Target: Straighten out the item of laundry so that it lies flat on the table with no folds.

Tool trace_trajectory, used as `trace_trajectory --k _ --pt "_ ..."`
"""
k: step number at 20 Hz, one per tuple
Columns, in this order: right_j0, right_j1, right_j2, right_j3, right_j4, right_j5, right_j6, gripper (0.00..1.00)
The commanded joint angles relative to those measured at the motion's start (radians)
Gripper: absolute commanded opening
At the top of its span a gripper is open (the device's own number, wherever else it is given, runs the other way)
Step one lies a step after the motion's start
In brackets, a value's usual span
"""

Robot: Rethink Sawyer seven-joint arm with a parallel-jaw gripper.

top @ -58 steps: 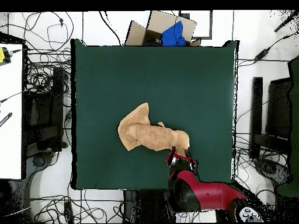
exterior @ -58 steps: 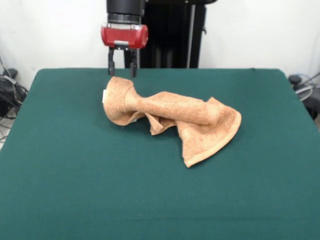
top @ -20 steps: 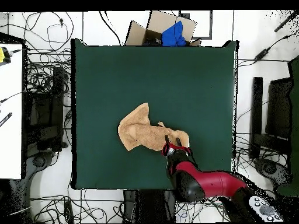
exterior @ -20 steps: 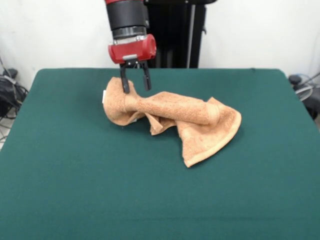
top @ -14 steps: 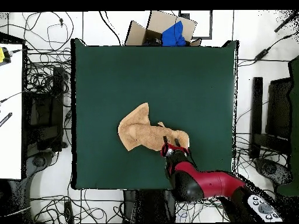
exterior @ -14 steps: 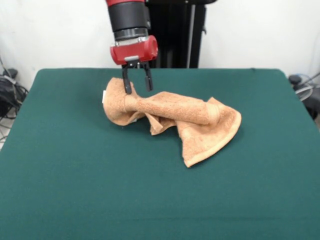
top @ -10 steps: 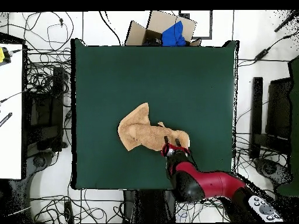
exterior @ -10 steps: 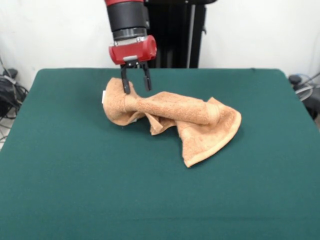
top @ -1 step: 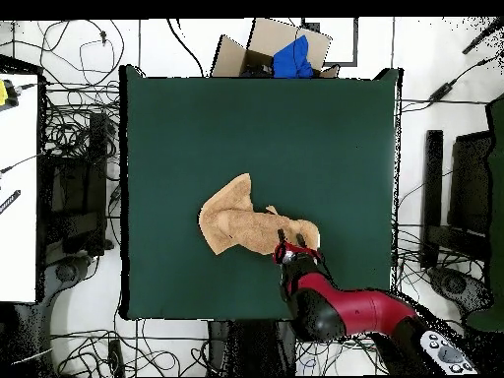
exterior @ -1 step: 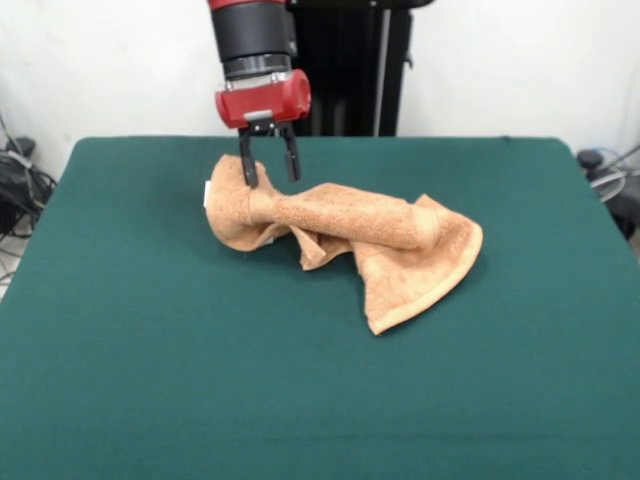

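The item of laundry [exterior @ -1 step: 345,232], a light-orange towel, lies twisted and bunched on the green table [exterior @ -1 step: 150,380], with a rolled ridge through its middle and a white tag at its left end. My gripper [exterior @ -1 step: 269,171] hangs open over the towel's raised left end, one finger in front of the cloth and the other beside it. Seen from overhead, the towel [top @ -1 step: 241,225] sits near the table's [top @ -1 step: 197,128] lower middle, with the gripper [top @ -1 step: 283,243] at its lower right end.
A cardboard box [top @ -1 step: 276,49] holding blue cloth stands beyond the table's top edge in the overhead view. Cables and dark equipment [top @ -1 step: 69,197] crowd the floor on both sides. A white desk [top @ -1 step: 18,187] runs along the left.
The gripper moved level from close by the towel's raised end to over it, with its fingers still wide apart. In the last second it has barely moved. The towel has not shifted.
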Motion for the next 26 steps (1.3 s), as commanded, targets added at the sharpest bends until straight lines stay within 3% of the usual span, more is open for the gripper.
trace_trajectory --k 1,10,26 --pt "0.051 -0.050 -0.022 -0.017 0.028 0.004 0.095 1.00" --pt "0.196 -0.041 -0.209 -0.070 0.102 -0.050 0.083 1.00" --pt "0.309 0.046 -0.380 -0.146 0.152 -0.096 0.067 1.00"
